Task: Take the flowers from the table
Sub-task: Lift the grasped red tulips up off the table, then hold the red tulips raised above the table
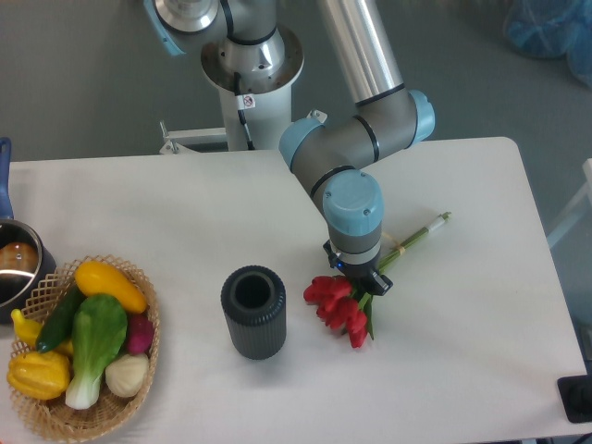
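Note:
The flowers (pixel 339 307), a small bunch of red tulips with green leaves, lie on the white table (pixel 185 203) right of centre. Their pale green stems (pixel 424 231) run up and right from under the arm. My gripper (pixel 358 274) points straight down over the bunch, just above the red heads, where the leaves and stems meet. The blue wrist hides most of the fingers. Only dark finger parts show beside the stems. The jaws are closed on the stems, but I cannot tell whether the flowers are lifted.
A dark ribbed cylindrical vase (pixel 252 312) stands upright left of the flowers. A wicker basket (pixel 139 370) of colourful vegetables sits at the front left. A pot (pixel 14 268) is at the left edge. The arm's base (pixel 252 65) is at the back.

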`<move>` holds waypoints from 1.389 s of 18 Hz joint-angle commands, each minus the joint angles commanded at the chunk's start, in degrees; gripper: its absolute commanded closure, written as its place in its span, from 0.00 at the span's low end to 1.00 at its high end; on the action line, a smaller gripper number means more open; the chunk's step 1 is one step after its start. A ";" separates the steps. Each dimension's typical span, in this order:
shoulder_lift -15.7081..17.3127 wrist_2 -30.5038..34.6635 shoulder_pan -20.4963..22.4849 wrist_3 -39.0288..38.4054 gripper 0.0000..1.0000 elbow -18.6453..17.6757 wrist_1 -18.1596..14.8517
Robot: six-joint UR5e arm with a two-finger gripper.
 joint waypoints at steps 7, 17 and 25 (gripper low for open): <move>3.34 -0.53 4.83 0.79 1.00 7.55 -10.62; 3.26 -0.44 4.40 0.70 1.00 7.21 -10.81; 3.26 -1.40 4.84 0.70 1.00 7.65 -10.63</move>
